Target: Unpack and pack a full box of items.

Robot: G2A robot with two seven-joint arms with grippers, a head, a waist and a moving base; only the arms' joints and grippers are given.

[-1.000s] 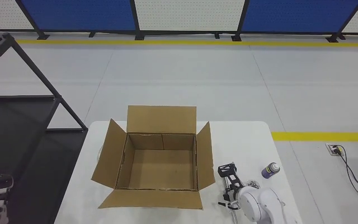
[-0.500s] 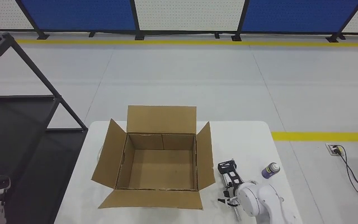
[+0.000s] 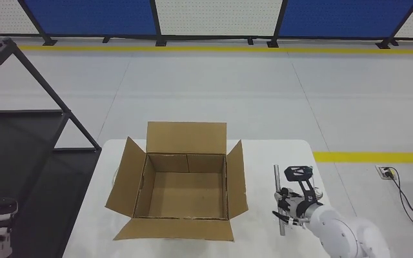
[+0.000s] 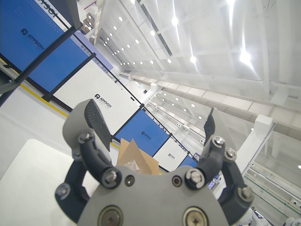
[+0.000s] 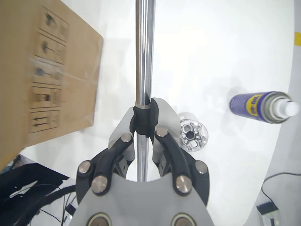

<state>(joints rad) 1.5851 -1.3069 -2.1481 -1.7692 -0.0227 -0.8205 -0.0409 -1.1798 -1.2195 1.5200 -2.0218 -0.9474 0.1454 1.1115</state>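
Over on the right side of the table, the right gripper has its pads pinched tight on a shiny steel rod. It grips the rod near the middle, so about half of the length sticks out ahead of it. The rod hangs over bare tabletop between the cardboard box and the blue spray can, touching neither.

The box is wide open with all four flaps splayed, and it looks empty to me. My guess is we're at the turnaround: either the rod is the last thing out or the first thing going back in. Honestly can't tell which from this.

If it's going in, the rod needs lifting over the side flap nearest it, then lining up with the box's long side so it lies flat.

Stuff to watch:
- the can is standing upright close by, so it would be easy to knock over on a swing
- a little toothed metal part sits on the table just beside the fingers

The left gripper is spread wide with nothing in it, pointing up at the ceiling off the table's far side.
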